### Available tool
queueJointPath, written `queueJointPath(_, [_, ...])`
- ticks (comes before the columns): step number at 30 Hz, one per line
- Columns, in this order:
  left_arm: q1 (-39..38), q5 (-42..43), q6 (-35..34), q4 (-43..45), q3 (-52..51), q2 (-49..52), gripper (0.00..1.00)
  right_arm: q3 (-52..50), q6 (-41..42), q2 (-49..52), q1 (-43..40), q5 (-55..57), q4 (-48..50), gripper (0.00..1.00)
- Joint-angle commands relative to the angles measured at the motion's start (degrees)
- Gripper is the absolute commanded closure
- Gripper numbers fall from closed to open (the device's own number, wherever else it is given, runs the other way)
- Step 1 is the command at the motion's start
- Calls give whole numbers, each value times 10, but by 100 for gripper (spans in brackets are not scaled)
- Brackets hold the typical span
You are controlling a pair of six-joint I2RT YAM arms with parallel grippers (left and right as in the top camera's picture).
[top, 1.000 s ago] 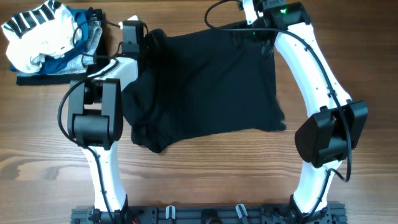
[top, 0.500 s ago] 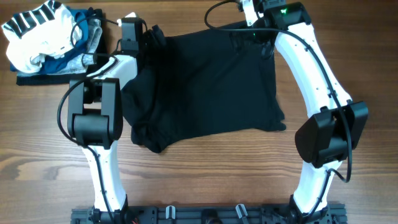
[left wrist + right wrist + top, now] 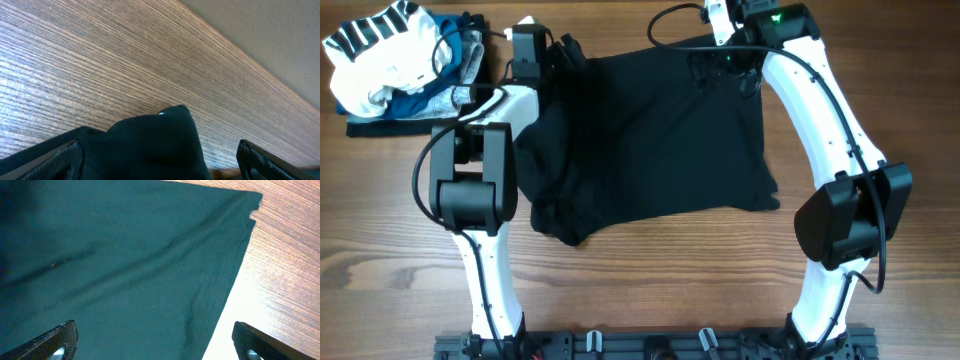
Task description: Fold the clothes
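wood-grain table [image 3: 650,280] fills the overhead view, brown from edge to edge. the black garment [image 3: 650,140] lies across the middle of it, fairly flat on its right half and bunched into loose folds along its left side and near-left corner.

the right arm [image 3: 825,120], white with black joints, arches from the near edge over the garment's right side to its far right corner. the left arm [image 3: 480,190] rises from the near edge and reaches to the garment's far left corner.

the stack of clothes [image 3: 395,65], white with black stripes, blue and grey, sits in the far left corner of the table, apart from the black garment.

the left gripper [image 3: 155,165] stands wide; in its wrist view a raised hump of black fabric sits between the fingers [image 3: 52,160], and neither finger presses on it. the right gripper [image 3: 155,347] is also spread wide, hovering over smooth, lightly creased fabric, with the garment's corner and bare table to its right. it holds nothing.
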Motion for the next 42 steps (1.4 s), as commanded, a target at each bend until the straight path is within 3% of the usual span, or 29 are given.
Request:
queueJointPath(1, [15,8,-17,-79,12,57,24,7,-3,-23,3,-12,-6,0])
queueJointPath(2, [17,7,-18,-89,15,57,33,7,-3,-23,3,-12,-6,0])
queueJointPath(4, [22,7,-18,-104,16,56,78,7,-3,-23,3,-12,-7,0])
queueJointPath(5, [21,7,-18,-124,20,55,94,7,-3,-23,3,-12,-10,0])
queueJointPath(6, [20,7,-18,-148,28,55,91,7,-3,-23,3,-12,-10,0])
queueJointPath(8, [19,-2,-14,-183,42,55,66,7,-4,-23,3,-12,-8,0])
queueJointPath(9, [19,-10,-6,-191,47,55,64,7,-3,-23,3,-12,-8,0])
queueJointPath(10, [17,-11,4,-195,51,55,47,7,-4,-23,3,-12,-8,0])
queueJointPath(13, [10,-25,38,-203,62,49,27,7,-3,-23,3,-12,-8,0])
queueJointPath(15, [-6,-76,75,-211,69,46,27,7,-3,-23,3,-12,-9,0])
queueJointPath(19, [-32,-125,118,-211,75,41,47,7,-3,-23,3,-12,-9,0])
queueJointPath(26, [-92,-254,137,-202,76,-11,36,7,-4,-23,3,-12,-8,0])
queueJointPath(28, [-92,-263,137,-207,76,-14,54,7,-4,-23,3,-12,-9,0])
queueJointPath(29, [-89,-263,132,-215,76,-14,56,7,-4,-23,3,-12,-9,0])
queueJointPath(31, [-79,-261,130,-231,76,-14,41,7,-4,-23,3,-12,-11,0])
queueJointPath(34, [-58,-258,108,-257,76,-14,36,7,-9,-23,3,-12,-13,0])
queueJointPath(35, [-50,-248,99,-263,76,-14,29,7,-9,-23,3,-12,-13,0])
queueJointPath(36, [-43,-231,98,-267,76,-14,32,7,-10,-23,3,-12,-13,0])
queueJointPath(37, [-33,-205,98,-279,76,-14,68,7,-10,-23,3,-12,-13,0])
queueJointPath(38, [-28,-194,89,-292,76,-14,88,7,-10,-23,3,-12,-13,0])
queueJointPath(39, [-25,-193,73,-308,76,-14,96,7,-10,-23,3,-12,-13,0])
queueJointPath(40, [-23,-180,72,-322,76,-14,96,7,-10,-23,3,-12,-13,0])
queueJointPath(41, [-22,-166,72,-331,76,-14,86,7,-11,-23,3,-12,-13,0])
queueJointPath(42, [-22,-158,72,-336,76,-14,65,7,-15,-23,3,-12,-13,0])
